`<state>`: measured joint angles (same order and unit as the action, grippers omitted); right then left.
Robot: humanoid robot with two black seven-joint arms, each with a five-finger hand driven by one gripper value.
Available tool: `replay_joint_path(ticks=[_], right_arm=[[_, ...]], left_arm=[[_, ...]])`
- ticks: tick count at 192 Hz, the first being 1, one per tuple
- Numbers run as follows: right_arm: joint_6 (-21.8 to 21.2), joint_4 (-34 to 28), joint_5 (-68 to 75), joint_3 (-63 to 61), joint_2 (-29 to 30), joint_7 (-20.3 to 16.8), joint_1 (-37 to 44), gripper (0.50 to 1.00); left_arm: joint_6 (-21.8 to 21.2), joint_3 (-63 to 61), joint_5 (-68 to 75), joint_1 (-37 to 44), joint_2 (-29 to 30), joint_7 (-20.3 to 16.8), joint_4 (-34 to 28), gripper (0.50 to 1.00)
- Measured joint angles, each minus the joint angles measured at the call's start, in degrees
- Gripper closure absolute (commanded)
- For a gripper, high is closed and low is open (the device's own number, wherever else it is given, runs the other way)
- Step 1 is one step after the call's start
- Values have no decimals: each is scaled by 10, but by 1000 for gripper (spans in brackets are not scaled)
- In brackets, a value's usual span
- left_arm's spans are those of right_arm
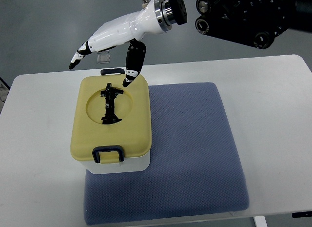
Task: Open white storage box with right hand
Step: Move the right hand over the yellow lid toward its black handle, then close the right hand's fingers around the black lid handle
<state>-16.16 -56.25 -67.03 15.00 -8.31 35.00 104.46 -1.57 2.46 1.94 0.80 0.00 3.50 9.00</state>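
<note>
White storage box sits on a blue-grey mat, at the mat's 9–10 o'clock edge, overhanging it a little toward the left; the mat lies on a white surface. Box body is white; its lid is pale yellow and closed, with a round recess at centre holding a folded black handle. A black latch shows at the lid's 6 o'clock edge, a second black latch at the 12 o'clock edge. Right hand enters from the upper right, arm mechanism dark at the frame's 1 o'clock. Hand is white with black-tipped fingers, held above the box's far edge. Fingers are spread loosely and hold nothing: the long ones point toward 8 o'clock, out past the lid's 11 o'clock corner and clear of the box. The thumb hangs down, its tip at the lid's 12–1 o'clock rim, just beside the far latch; whether it touches the lid cannot be told from this steep angle. A small clear object shows past the surface's far edge, beyond the box at 12 o'clock, partly hidden by the hand.
</note>
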Motion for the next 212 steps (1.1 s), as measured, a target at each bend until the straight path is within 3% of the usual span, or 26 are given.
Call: replay_joint_path(ticks=[94,147,168,189,212], right_arm=[[7,6,-112,4,42,0,-25,599],[17,15,-127,4,52,-10,-45,650],[19,17,-128,5,54,-12,-48,697],[19,18,-128,5,54,-12,-49,811],[20,18,-128,5,54,-12,-50,852]], left_arm=[[0,0,0,0,0,0,0,500],[0,0,0,0,0,0,0,500],[0,0,0,0,0,0,0,500],[0,0,0,0,0,0,0,500],[0,0,0,0,0,0,0,500]])
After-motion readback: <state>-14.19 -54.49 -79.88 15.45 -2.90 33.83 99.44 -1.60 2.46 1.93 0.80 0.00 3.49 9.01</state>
